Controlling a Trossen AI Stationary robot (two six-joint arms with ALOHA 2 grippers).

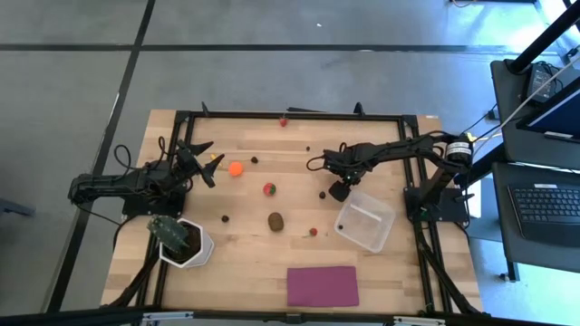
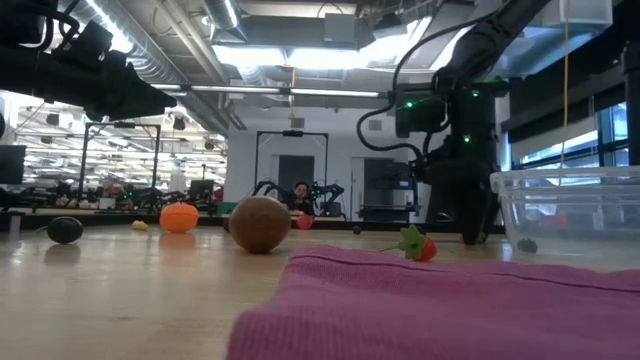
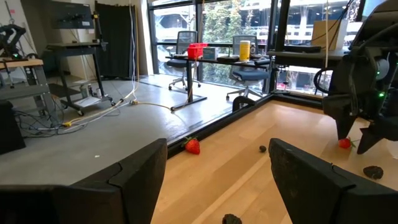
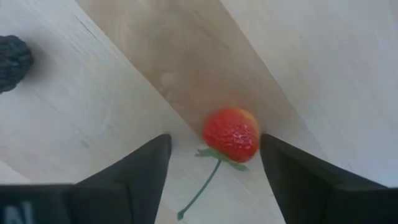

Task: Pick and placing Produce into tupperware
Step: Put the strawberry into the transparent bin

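Small toy produce lies scattered over the pale wooden worktop (image 1: 254,263). From above, one orange ball (image 1: 236,168) sits near the left hand, one red-and-green piece (image 1: 269,189) lies at mid-worktop, and one brown oval (image 1: 275,221) lies nearer the front edge. Three small red pieces show: one at the far edge (image 1: 283,121), one near the front beside the tub (image 1: 314,231), and a small red strawberry with a green stem (image 4: 231,134) under the right hand. About four dark berries (image 1: 255,160) dot the surface, and one yellow bit (image 1: 217,157) lies by the left hand's tips.

The single clear rounded-square plastic tub (image 1: 366,220) stands on the right half of the worktop, just in front of the right hand. From the low view one dark piece (image 2: 527,244) seems to lie inside it.

The right hand (image 4: 214,163) points down at the worktop with its fingers apart, the strawberry between them, close to one finger; contact cannot be told. The left hand (image 3: 217,171) waits at the left side, fingers apart and holding nothing.

Also on the worktop are one green plant in a white pot (image 1: 184,242) at the front left and one flat magenta cloth rectangle (image 1: 323,285) at the front. The cloth fills the low view's foreground.
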